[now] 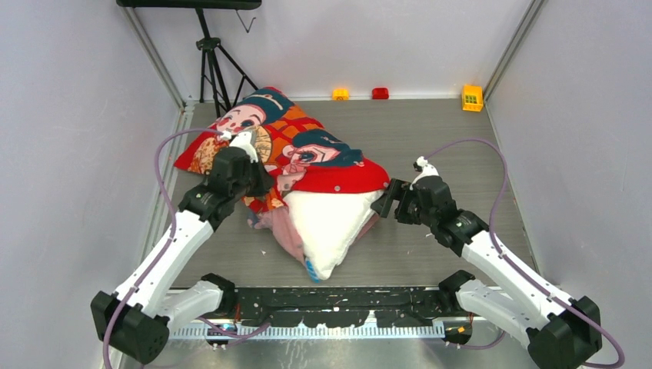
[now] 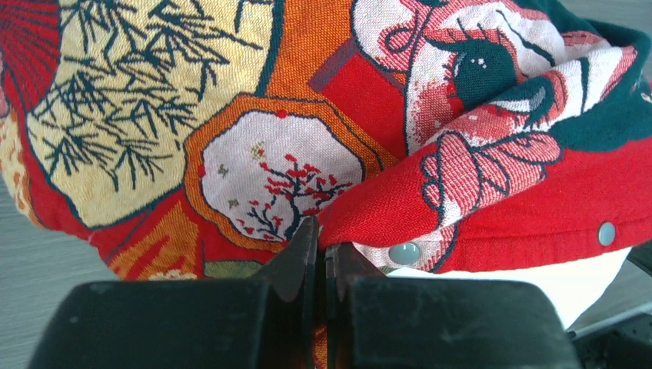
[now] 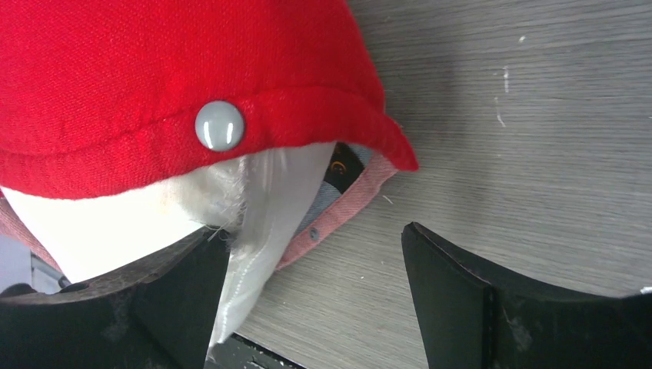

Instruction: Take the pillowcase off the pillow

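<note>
On the near middle of the surface, white pillow half bared, far end inside the red printed pillowcase, right jaws released, spread at the pillow's right corner, left jaws clenched on a pillowcase fold at left

- We look down on a grey wood-grain table enclosed by plain pale walls, evenly lit.
- A black tripod stands in the far left corner.
- Along the table's far edge sit an orange block, a red block and a yellow block.
</note>
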